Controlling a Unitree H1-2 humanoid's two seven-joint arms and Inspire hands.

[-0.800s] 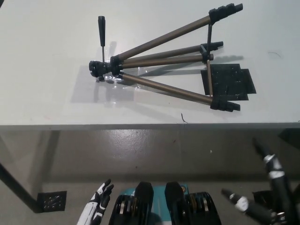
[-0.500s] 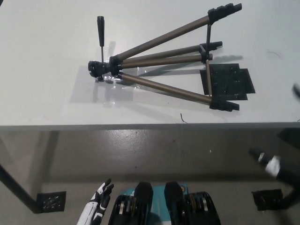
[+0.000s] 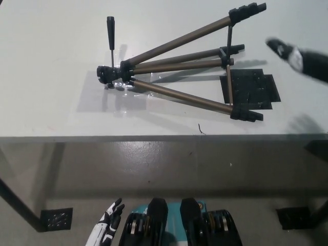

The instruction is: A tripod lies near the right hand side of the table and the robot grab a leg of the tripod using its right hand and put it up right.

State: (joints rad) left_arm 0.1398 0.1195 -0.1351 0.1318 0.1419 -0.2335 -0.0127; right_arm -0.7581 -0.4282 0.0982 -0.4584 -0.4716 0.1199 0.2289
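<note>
On the table: tripod point(image 3: 179, 64) lies flat on its side toward the right, legs spread like a fan, feet pointing right.
Head end: the black head point(image 3: 108, 77) is at the left with a thin handle point(image 3: 111, 33) sticking up the picture.
Under the feet: a black mat point(image 3: 250, 89) sits beneath the near leg's end.
Right hand point(image 3: 292, 55): black, blurry, above the table just right of the feet, touching nothing; cannot tell if its fingers are wide or closed.
Left hand point(image 3: 108, 228): white, low by the body, resting, fingers apart, holding nothing.
What could go wrong: a grab near a foot may only spin the tripod, because the heavy head drags; a loose hold could let the smooth leg slip; spread legs could catch the mat.
</note>
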